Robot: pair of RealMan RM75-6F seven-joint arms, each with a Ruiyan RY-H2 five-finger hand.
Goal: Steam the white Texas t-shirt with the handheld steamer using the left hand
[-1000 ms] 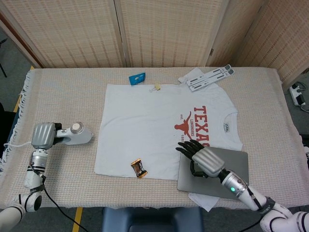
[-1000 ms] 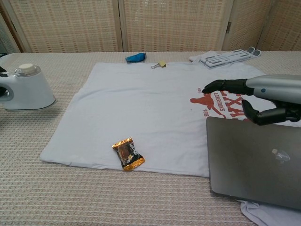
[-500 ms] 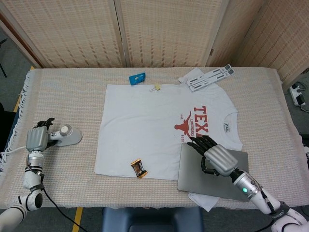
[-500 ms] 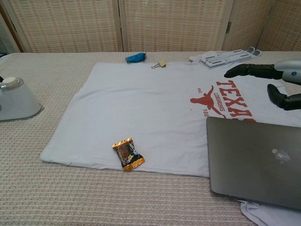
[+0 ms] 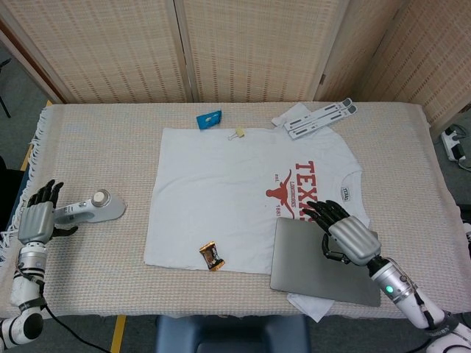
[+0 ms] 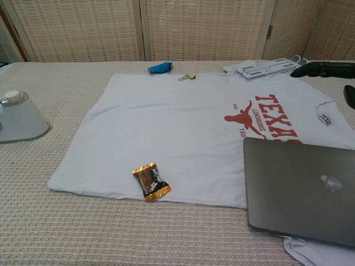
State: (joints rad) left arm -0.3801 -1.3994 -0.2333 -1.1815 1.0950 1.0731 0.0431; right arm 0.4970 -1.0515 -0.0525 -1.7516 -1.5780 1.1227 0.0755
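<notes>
woven tablecloth (image 5: 110, 279): one t-shirt (image 5: 221, 198), one steamer (image 5: 99, 209), one laptop (image 5: 316, 268)

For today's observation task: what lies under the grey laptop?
The closed laptop rests on the t-shirt's lower corner; white cloth pokes out beneath its near edge. Part of the red print is covered and unreadable.

soft cloth t-shirt (image 5: 243, 191), matt metal laptop (image 5: 316, 265), smooth plastic steamer (image 5: 99, 209).

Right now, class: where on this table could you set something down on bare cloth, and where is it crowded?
Free: the strip between the steamer and the t-shirt's left edge, and the table's right side. Crowded: the back edge, with blue item, clip and stand; and the near right, under laptop and right hand.
</notes>
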